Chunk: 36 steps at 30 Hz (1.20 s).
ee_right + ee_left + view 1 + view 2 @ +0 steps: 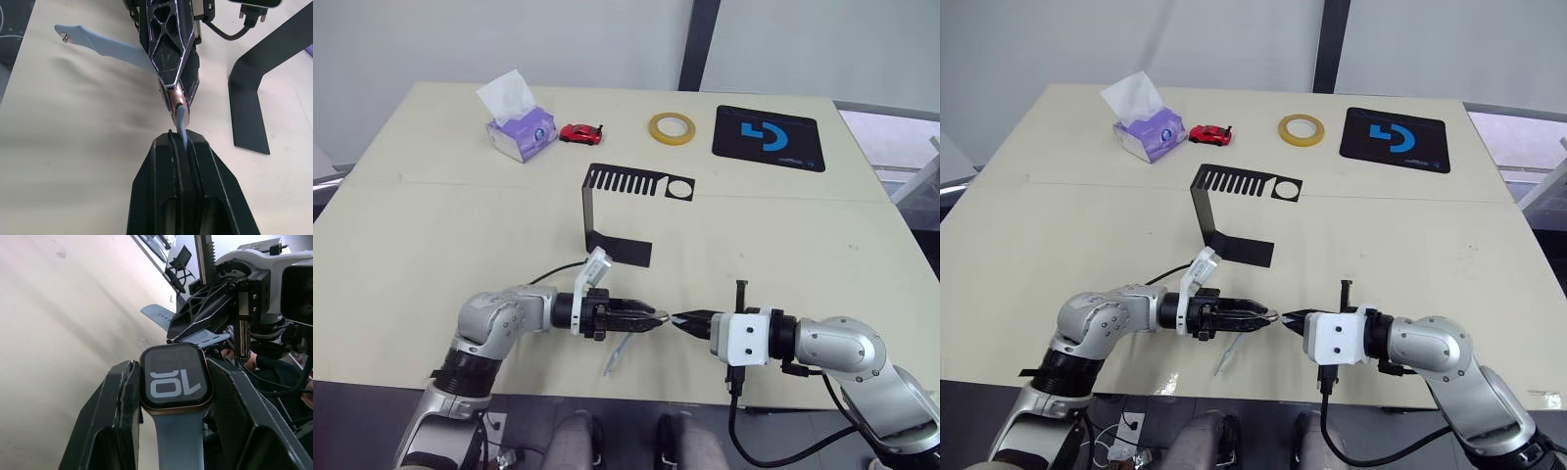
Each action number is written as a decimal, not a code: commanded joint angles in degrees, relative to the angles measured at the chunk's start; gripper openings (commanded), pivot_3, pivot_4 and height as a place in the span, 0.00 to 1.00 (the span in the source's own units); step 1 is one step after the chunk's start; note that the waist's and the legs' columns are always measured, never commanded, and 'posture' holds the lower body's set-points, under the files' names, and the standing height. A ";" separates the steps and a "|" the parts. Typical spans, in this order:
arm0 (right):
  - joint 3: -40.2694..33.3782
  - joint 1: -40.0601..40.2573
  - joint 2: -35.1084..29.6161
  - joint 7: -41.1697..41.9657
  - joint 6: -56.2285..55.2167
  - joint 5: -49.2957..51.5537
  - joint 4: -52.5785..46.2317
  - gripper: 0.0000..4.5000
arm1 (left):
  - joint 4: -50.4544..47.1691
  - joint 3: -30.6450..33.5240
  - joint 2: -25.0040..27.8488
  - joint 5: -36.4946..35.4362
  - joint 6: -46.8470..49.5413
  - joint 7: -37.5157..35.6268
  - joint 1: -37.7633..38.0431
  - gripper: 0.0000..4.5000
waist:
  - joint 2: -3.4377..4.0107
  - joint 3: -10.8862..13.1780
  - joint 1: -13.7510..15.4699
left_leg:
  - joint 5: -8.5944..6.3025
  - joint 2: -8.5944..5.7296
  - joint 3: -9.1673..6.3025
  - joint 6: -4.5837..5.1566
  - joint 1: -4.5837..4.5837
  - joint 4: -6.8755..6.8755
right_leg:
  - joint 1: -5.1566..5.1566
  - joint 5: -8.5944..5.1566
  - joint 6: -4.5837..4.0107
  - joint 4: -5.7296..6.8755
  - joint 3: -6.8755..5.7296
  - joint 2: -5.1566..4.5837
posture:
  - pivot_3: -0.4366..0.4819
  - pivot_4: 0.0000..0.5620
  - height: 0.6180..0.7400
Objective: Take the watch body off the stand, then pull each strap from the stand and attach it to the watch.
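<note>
So, watch body (176, 377) is clamped in left gripper (654, 320) to steady it | second strap (182, 122) is pinched by right gripper (690, 320), lined up for attaching | stand (617, 211) is stripped bare

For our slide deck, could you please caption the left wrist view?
Left gripper clamps the watch, one strap attached, while the right gripper brings the second strap.

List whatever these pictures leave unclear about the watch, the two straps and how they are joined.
- Small rounded-square watch body, left wrist view: its sides are covered by the left gripper fingers.
- Second pale grey-blue strap, right wrist view: most of it is hidden inside the shut right gripper; whether it has locked into the watch cannot be told.
- First pale grey-blue strap, right wrist view: its joint is hidden behind the left fingers.
- Head views: the watch is too small to make out.
</note>
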 commanded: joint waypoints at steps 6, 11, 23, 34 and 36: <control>1.73 -1.71 0.65 -0.26 1.22 -0.32 -2.84 0.00 | -3.03 -1.58 -1.68 -1.53 0.25 -0.38 -1.60 0.37 | 0.00 0.00 -0.01 | 0.00 0.00 0.00 0.00 0.00 0.00 | 0.00 0.00 0.00 0.00 0.00 0.00 | 0.48 0.27 1.00; 2.21 -2.26 0.78 -0.33 1.83 -0.62 -2.74 0.00 | -3.08 -1.57 -1.69 -1.75 0.56 -0.37 -1.63 0.37 | 0.00 0.00 0.00 | 0.00 0.00 0.00 0.00 0.00 0.00 | 0.00 0.00 0.00 0.00 0.00 0.00 | 0.48 0.27 1.00; 2.92 -3.21 1.04 -0.41 2.94 -0.94 -2.97 0.00 | -3.30 -1.67 -1.75 -1.92 1.45 -0.22 -1.62 0.37 | 0.00 0.00 -0.01 | 0.00 0.00 0.00 0.00 0.00 -0.01 | -0.01 0.00 0.00 0.00 0.00 0.00 | 0.48 0.27 1.00; 2.64 -3.78 1.06 -0.62 2.83 -1.27 -2.67 0.00 | -3.72 -1.79 -1.61 -2.12 2.17 -0.42 -1.60 0.37 | 0.00 0.00 -0.01 | 0.00 0.00 0.00 0.00 0.00 -0.01 | -0.01 0.00 0.00 -0.01 0.00 0.00 | 0.48 0.27 1.00; 2.68 -3.81 1.08 -0.60 2.86 -1.33 -2.66 0.00 | -3.84 -1.80 -1.65 -2.13 2.29 -0.46 -1.58 0.37 | 0.00 0.00 -0.01 | 0.00 0.00 0.00 0.00 0.00 -0.01 | -0.01 0.00 0.00 -0.01 0.00 0.00 | 0.48 0.27 1.00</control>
